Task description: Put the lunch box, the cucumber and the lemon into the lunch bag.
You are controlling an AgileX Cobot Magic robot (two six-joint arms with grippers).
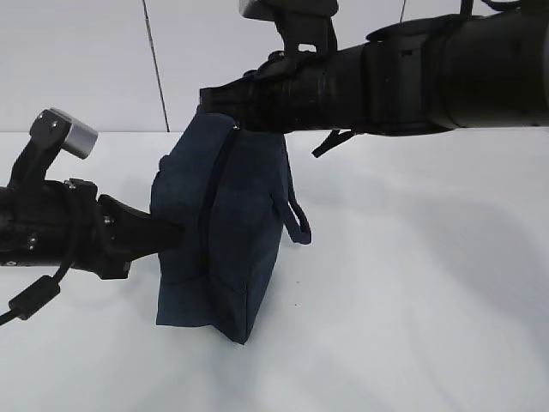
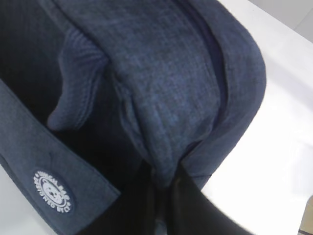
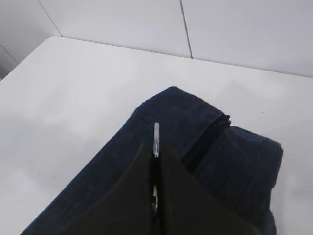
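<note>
Lunch bag (image 1: 225,232), a boxy dark navy fabric bag, is standing on the white table (image 1: 412,283) pinched between both arms, zipper still closed

The right gripper (image 3: 154,169) is reaching in from above and moving with its jaws shut on the silver ring pull (image 3: 156,138) at the bag's top end, so the black zipper (image 1: 213,193) is running down and away from it along the bag's long axis; the left gripper (image 1: 171,233), jaws closed, is clamping a fold of fabric on the bag's left side, steadying it. Nothing of the interior is showing, so I cannot tell what the bag is holding; lunch box, cucumber and lemon are appearing in no view
</note>
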